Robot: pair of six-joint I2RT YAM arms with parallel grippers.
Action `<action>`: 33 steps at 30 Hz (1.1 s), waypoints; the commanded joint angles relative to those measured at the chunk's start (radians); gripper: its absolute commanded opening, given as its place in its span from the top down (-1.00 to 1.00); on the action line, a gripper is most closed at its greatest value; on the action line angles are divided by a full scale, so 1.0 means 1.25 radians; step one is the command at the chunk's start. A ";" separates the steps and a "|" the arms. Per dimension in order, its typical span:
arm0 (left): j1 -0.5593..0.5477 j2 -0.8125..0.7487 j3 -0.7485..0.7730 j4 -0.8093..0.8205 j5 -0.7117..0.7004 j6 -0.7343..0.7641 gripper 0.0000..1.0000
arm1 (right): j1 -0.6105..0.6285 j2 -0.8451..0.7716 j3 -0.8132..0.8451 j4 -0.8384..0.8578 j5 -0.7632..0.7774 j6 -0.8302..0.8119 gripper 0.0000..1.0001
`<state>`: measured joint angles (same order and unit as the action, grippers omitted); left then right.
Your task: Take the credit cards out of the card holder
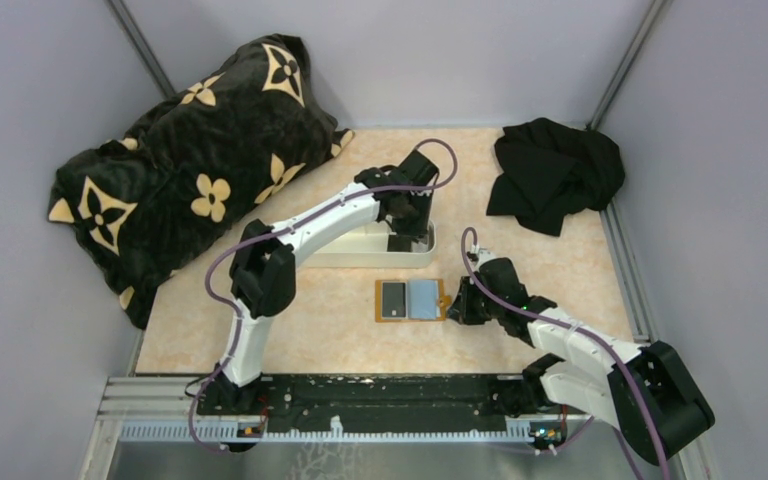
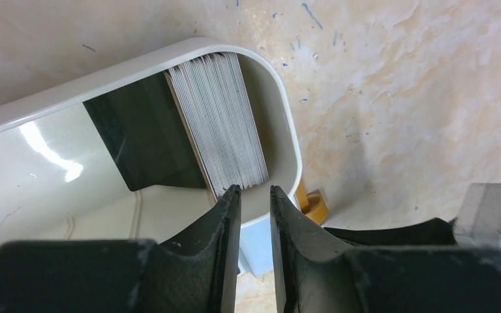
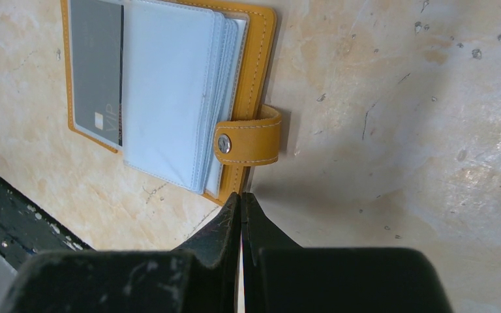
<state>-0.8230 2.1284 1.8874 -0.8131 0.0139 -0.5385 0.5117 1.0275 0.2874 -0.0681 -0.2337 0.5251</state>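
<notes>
Right gripper (image 3: 240,195) low in its wrist view, fingers together, tips seemingly touching open holder (image 1: 412,300) mid-frame, grey card (image 1: 394,299) in its left pocket, left gripper (image 2: 254,189) slightly apart above cards (image 2: 218,124) stacked in tray (image 2: 287,130)

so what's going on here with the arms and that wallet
The left end effector hovers over the end of the white tray, jaws slightly apart and empty, just above a stack of cards standing there. The right end effector is shut, its tips at the edge of the open card holder by the snap strap, apparently steadying it. A grey card sits in one of the holder's pockets.
</notes>
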 commanded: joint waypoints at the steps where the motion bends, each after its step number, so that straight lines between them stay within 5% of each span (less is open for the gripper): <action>1: -0.003 -0.100 -0.021 0.039 -0.022 0.015 0.41 | -0.010 -0.019 0.009 0.026 -0.009 0.000 1.00; 14: -0.009 -0.423 -0.428 0.319 -0.008 0.037 0.45 | -0.009 -0.073 0.059 0.013 -0.060 0.006 1.00; 18: -0.051 -0.525 -0.599 0.429 -0.010 0.026 0.68 | -0.007 -0.098 0.119 -0.029 -0.068 -0.003 1.00; 22: -0.080 -0.575 -0.759 0.563 0.018 -0.020 1.00 | 0.009 -0.056 0.155 0.000 -0.096 0.003 1.00; 33: -0.060 -0.601 -1.030 0.763 0.058 -0.090 1.00 | 0.067 0.121 0.215 0.142 -0.121 0.049 1.00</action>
<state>-0.9142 1.4040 0.6685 -0.0338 0.0395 -0.6201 0.5724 1.1416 0.4755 -0.0010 -0.3698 0.5697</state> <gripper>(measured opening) 0.005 0.004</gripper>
